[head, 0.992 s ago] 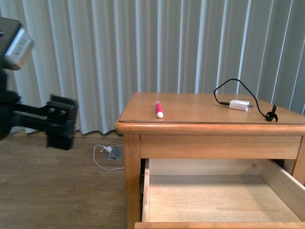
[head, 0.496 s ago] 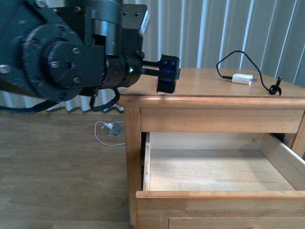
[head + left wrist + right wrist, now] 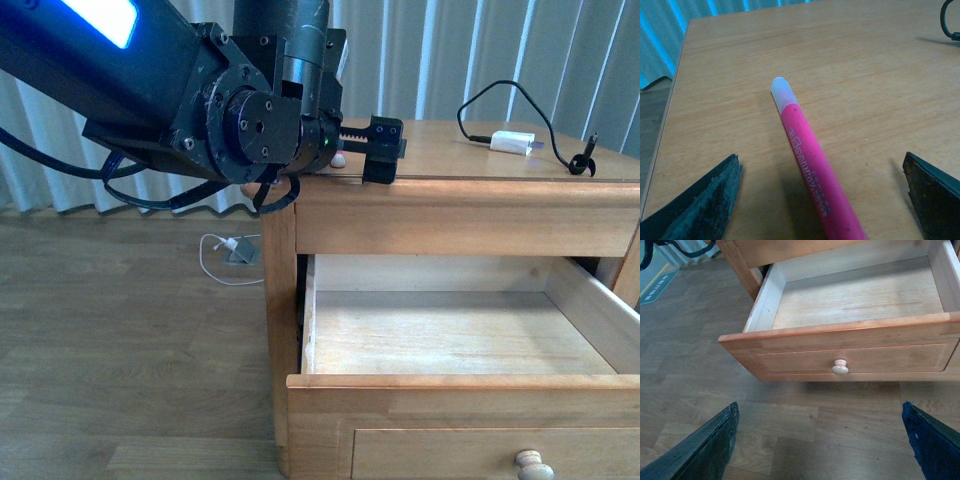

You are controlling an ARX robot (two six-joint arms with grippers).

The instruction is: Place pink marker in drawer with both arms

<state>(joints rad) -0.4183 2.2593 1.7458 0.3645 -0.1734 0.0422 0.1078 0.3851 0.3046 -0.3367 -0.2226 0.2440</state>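
Light-wood drawer (image 3: 460,395) open, bare boards inside, I see my left gripper (image 3: 382,150) spread astride the short pink marker (image 3: 812,165), right gripper (image 3: 819,405) spread too.

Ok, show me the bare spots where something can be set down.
The drawer floor is wholly bare between its walls. The nightstand top is free between the left tool and the white charger. Crowded: around the pink marker inside that open tool, and by the charger's cable.
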